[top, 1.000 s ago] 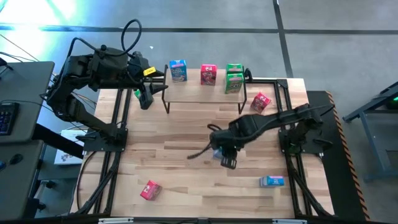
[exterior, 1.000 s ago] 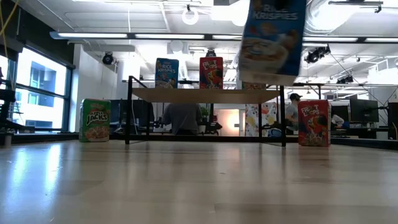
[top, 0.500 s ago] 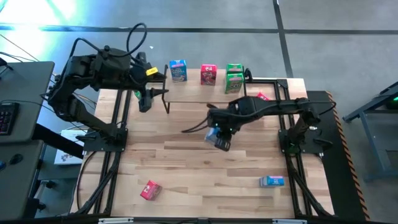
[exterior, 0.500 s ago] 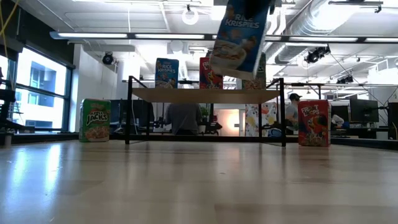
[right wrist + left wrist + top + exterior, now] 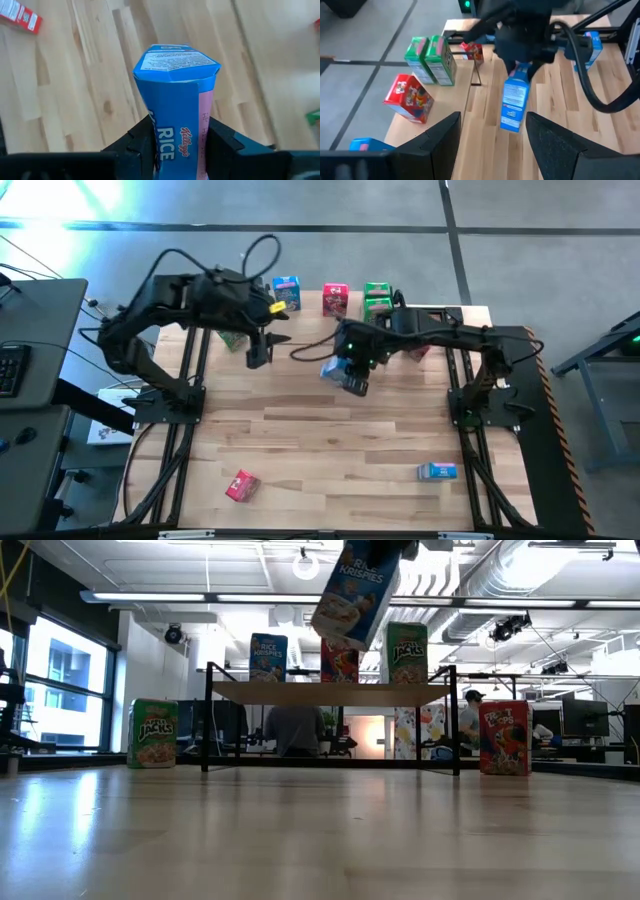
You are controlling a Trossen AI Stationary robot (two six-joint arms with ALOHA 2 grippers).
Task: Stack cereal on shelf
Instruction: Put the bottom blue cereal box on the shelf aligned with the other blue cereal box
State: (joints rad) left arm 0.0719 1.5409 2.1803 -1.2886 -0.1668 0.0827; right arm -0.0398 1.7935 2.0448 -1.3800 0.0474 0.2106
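My right gripper is shut on a blue cereal box and holds it in the air in front of the shelf; the low view shows the box above shelf height. On the shelf stand a blue box, a red box and two green boxes. My left gripper is open with nothing between its fingers. It hovers by the shelf's left end. My right gripper pinches the blue box between its two fingers on two opposite sides near its top end. The fingers come from above, slanting down. The box hangs below them, lifted clear of the table and tilted, its bottom end lowest.
A green box stands on the table left of the shelf and a red one right of it. A pink-red box lies near the front left, a blue one near the front right. Bare planks lie between.
My right gripper has carried the blue box up and toward the table's far edge, to just in front of the shelf; the box stays tilted and clear of the table. My left gripper has moved toward the right and slightly down, staying open.
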